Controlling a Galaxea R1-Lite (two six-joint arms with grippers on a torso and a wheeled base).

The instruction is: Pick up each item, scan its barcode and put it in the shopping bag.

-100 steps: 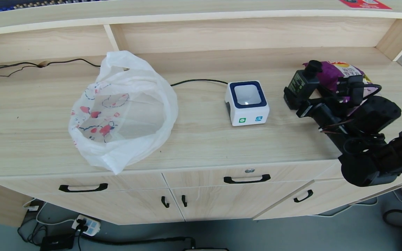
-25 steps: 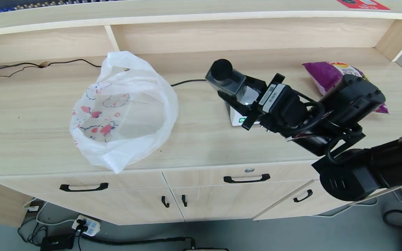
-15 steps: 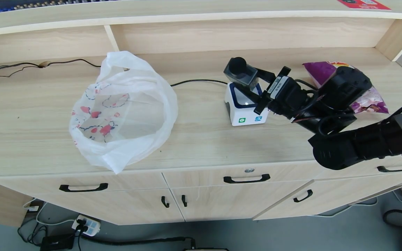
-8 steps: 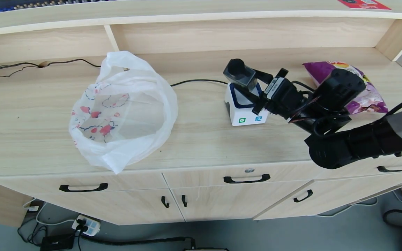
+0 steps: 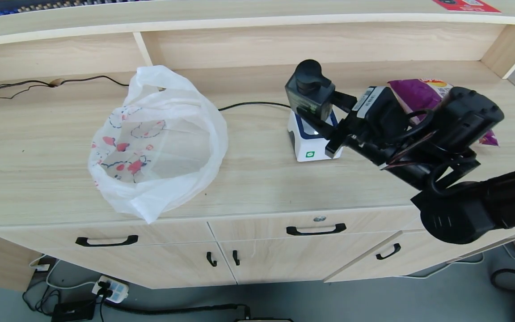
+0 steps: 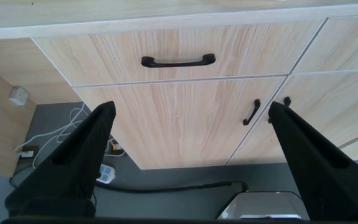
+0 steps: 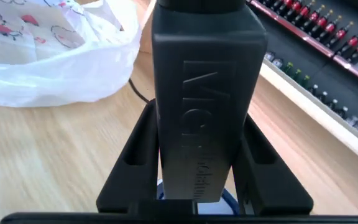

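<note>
My right gripper (image 5: 316,111) is shut on a dark square bottle (image 5: 309,95) with a round black cap, holding it close above the white and blue scanner (image 5: 306,150). The right wrist view has the bottle (image 7: 201,112) upright between the two black fingers (image 7: 135,155). The white shopping bag (image 5: 159,138) with red prints lies open on the counter to the left, also seen past the bottle (image 7: 48,56). A purple snack bag (image 5: 411,91) lies at the back right, partly behind the arm. My left gripper (image 6: 191,155) hangs open below the counter, facing the cabinet fronts.
The scanner's black cable (image 5: 248,104) runs back toward the shopping bag. More cables (image 5: 25,85) lie at the counter's back left. A raised shelf (image 5: 257,20) borders the rear. Drawers with black handles (image 6: 178,60) are below the front edge. Bare counter lies between bag and scanner.
My right arm carried the bottle from beside the purple snack bag over to the scanner. In the last half second the bottle rose a little and stands more upright.
</note>
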